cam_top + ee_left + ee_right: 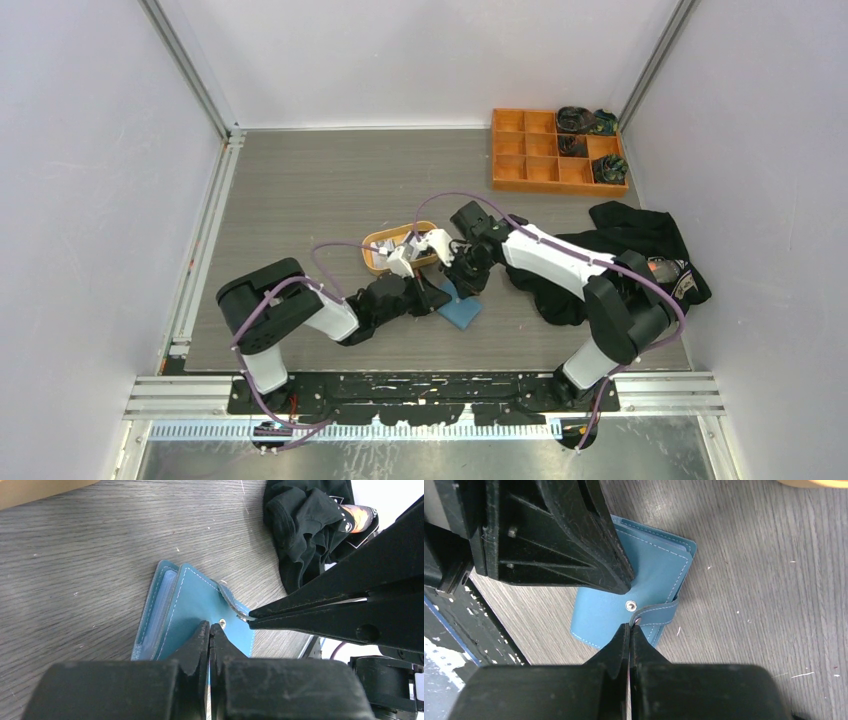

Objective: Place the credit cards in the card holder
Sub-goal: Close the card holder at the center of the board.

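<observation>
Jaws: right gripper (630, 626) pinching card holder (659, 565) tab; left gripper (210, 625) pressed shut on cover; open table (774, 605) beyond.

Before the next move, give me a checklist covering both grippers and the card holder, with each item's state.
1. Right gripper pinching the snap tab: ok.
2. Left gripper shut, tips on the card holder cover: ok.
3. Tab off the snap stud: ok, stud bare.
4. Holder opened for loading: not ok, cover folded over the pockets.
5. Black cloth apart from the holder: ok.
6. Credit cards within reach: ok, cards show in the orange tray.
</observation>
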You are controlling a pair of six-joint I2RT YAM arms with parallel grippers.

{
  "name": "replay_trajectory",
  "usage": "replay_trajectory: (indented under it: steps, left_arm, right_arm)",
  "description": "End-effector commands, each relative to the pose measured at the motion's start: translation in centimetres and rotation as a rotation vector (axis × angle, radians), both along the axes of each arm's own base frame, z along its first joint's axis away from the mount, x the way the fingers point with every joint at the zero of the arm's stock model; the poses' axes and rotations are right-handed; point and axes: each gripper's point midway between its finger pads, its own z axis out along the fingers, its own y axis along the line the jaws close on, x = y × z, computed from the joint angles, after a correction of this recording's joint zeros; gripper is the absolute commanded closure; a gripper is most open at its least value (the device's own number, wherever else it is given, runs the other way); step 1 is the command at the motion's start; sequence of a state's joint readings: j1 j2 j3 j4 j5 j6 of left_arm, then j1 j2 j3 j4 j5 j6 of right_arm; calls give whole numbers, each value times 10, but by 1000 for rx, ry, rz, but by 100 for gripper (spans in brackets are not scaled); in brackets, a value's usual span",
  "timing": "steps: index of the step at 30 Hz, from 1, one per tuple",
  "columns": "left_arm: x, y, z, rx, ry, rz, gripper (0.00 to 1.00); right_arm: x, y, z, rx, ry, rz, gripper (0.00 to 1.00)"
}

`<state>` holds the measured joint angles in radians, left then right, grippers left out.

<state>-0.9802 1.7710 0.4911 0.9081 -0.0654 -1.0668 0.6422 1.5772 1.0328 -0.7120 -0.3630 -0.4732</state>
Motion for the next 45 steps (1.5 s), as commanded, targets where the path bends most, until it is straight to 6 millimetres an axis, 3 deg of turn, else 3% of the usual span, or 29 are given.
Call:
replay_trajectory:
  steps: [1, 9, 33, 45]
  left_arm:
    - [-8, 15, -28, 67, 37, 1, 100]
    - [-12, 13, -28, 57, 37, -4, 100]
    - [-14, 10, -33, 24, 46, -14, 100]
    - [-15, 9, -32, -1, 50, -16, 100]
  right_arm:
    - [7, 7, 2, 9, -61, 17, 99]
    - [2, 5, -11, -53, -89, 71, 99]
    - [-6, 11, -14, -138, -234, 204, 99]
    - [-14, 15, -27, -219, -260, 273, 99]
